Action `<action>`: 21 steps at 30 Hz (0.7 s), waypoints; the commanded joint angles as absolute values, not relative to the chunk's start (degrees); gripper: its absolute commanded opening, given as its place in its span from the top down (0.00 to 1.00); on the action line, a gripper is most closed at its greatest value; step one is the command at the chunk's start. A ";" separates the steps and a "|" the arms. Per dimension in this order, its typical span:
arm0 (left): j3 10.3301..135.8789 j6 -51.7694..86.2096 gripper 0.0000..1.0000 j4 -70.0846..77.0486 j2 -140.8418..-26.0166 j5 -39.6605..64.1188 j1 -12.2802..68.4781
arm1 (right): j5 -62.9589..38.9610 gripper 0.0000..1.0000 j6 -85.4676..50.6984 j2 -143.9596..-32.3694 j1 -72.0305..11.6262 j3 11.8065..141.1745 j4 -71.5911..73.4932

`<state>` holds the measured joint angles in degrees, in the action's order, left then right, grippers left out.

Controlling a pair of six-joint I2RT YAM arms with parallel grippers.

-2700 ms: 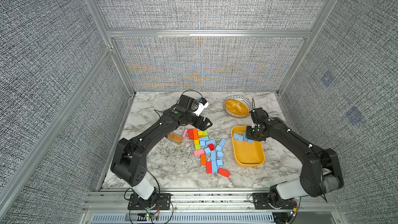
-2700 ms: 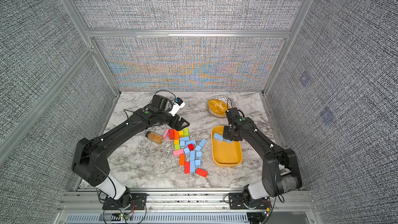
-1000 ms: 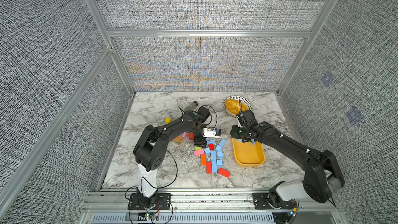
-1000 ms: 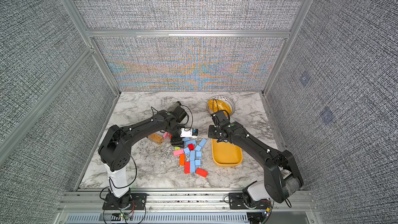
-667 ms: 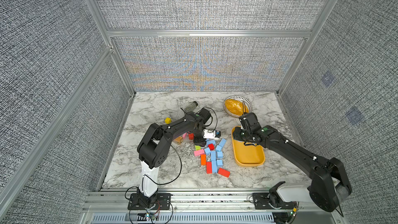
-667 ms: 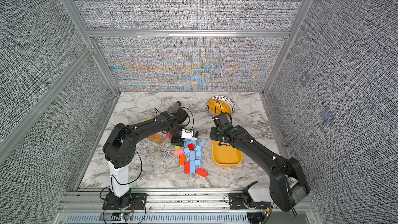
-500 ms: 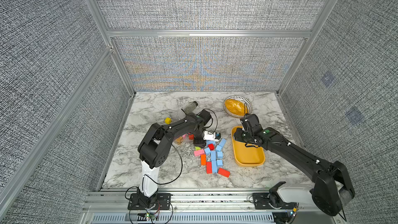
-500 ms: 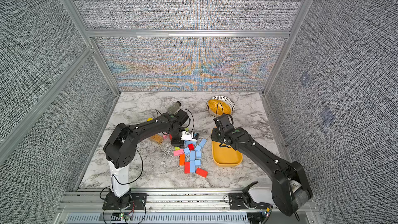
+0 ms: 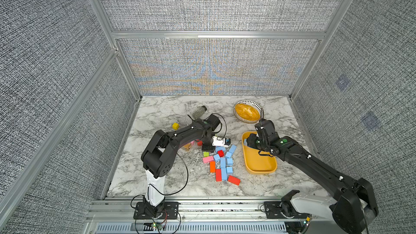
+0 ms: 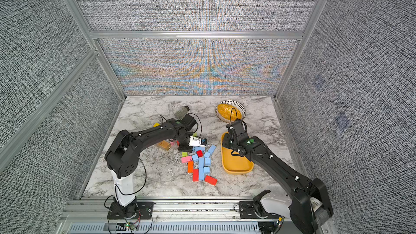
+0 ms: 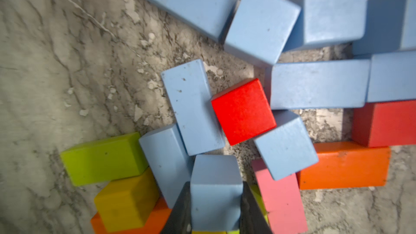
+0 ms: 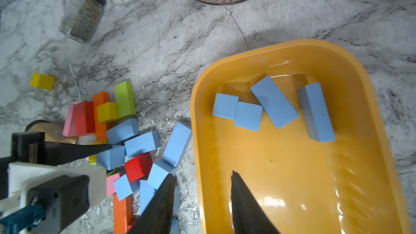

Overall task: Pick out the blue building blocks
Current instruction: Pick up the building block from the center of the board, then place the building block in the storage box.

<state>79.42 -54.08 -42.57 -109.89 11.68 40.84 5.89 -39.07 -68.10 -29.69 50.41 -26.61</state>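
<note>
Left wrist cam: the left tool (image 11: 216,184) is clamped tight on a blue cube (image 11: 215,167), one finger on each side. Just ahead of its tips, loose blue blocks (image 11: 315,84) lie on the desk (image 11: 67,41), crowding a red cube (image 11: 243,111). Meanwhile the right tool (image 12: 202,174) is spread apart, holding nothing, with the yellow tray (image 12: 360,68) rim showing between its fingers. And four blue blocks (image 12: 273,101) sit inside the tray, out past its tips.

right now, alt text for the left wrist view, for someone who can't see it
The left gripper is shut on a matte light-blue block amid a pile on a grey-veined marble tabletop. More light-blue blocks surround a bright red cube, beside a lime-green bar, yellow cube, orange bar and pink bar.
</note>
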 commanded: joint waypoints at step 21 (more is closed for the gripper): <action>60.49 -42.37 0.79 -15.40 -84.05 32.96 40.67 | -28.16 0.49 -39.85 -65.63 -31.21 43.98 -4.95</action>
